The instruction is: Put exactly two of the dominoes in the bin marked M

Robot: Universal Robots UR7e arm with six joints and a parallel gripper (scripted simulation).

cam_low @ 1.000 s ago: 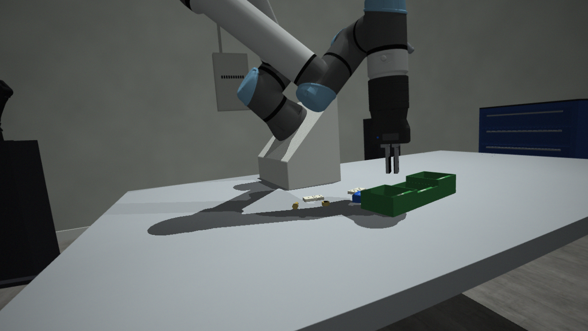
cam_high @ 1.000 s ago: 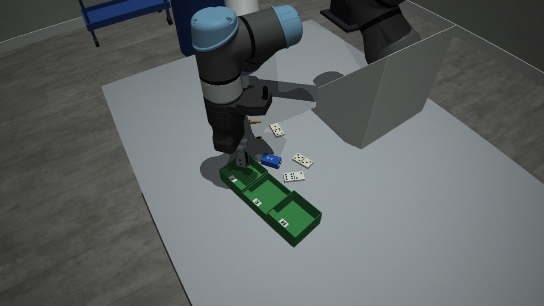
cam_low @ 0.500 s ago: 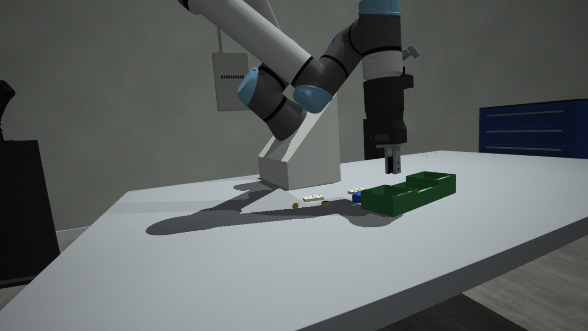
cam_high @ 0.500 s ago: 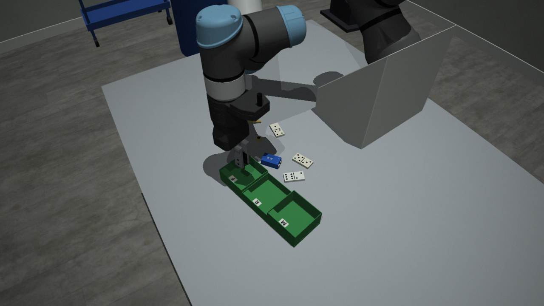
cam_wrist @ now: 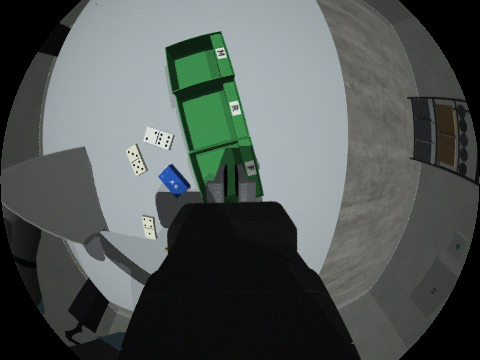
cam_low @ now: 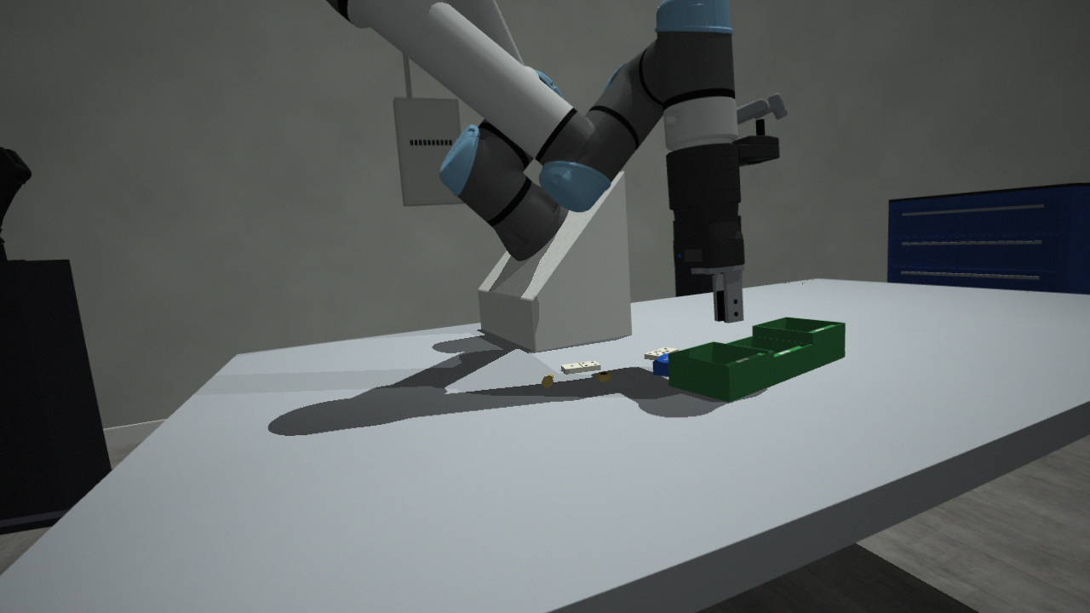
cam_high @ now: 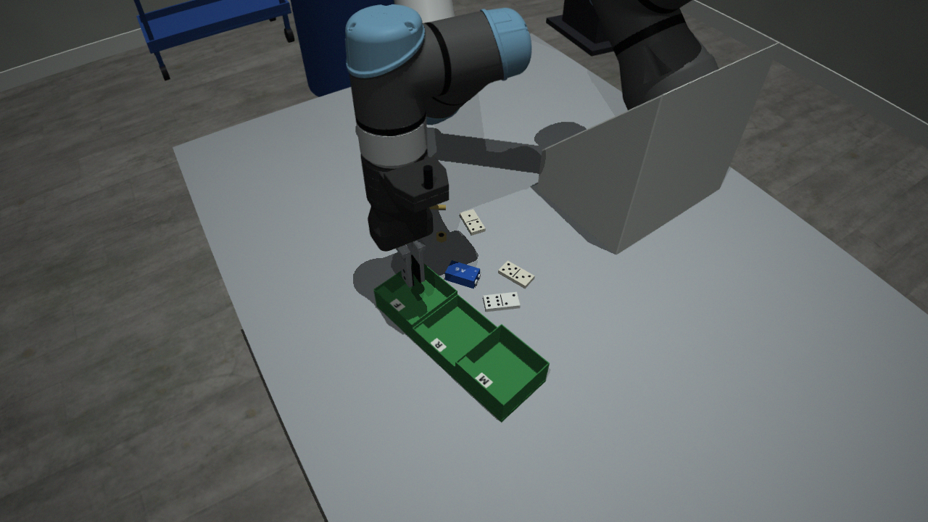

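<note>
Three white dominoes lie flat on the table: one [cam_high: 473, 221] farther back, two [cam_high: 516, 273] [cam_high: 501, 300] beside the green bin row. The row has three joined bins; the bin marked M [cam_high: 502, 376] is the end one, and it is empty. It also shows in the wrist view [cam_wrist: 200, 63]. My gripper [cam_high: 415, 282] hangs upright just above the opposite end bin [cam_high: 408, 301]. Its fingers are nearly together, and nothing is between them [cam_wrist: 231, 190]. The middle bin [cam_high: 447, 330] is marked R.
A blue battery [cam_high: 462, 273] lies beside the bin row near my fingers. Two small brass parts [cam_high: 441, 206] [cam_high: 441, 235] lie behind the gripper. A large grey wedge-shaped block [cam_high: 642, 155] stands at the back right.
</note>
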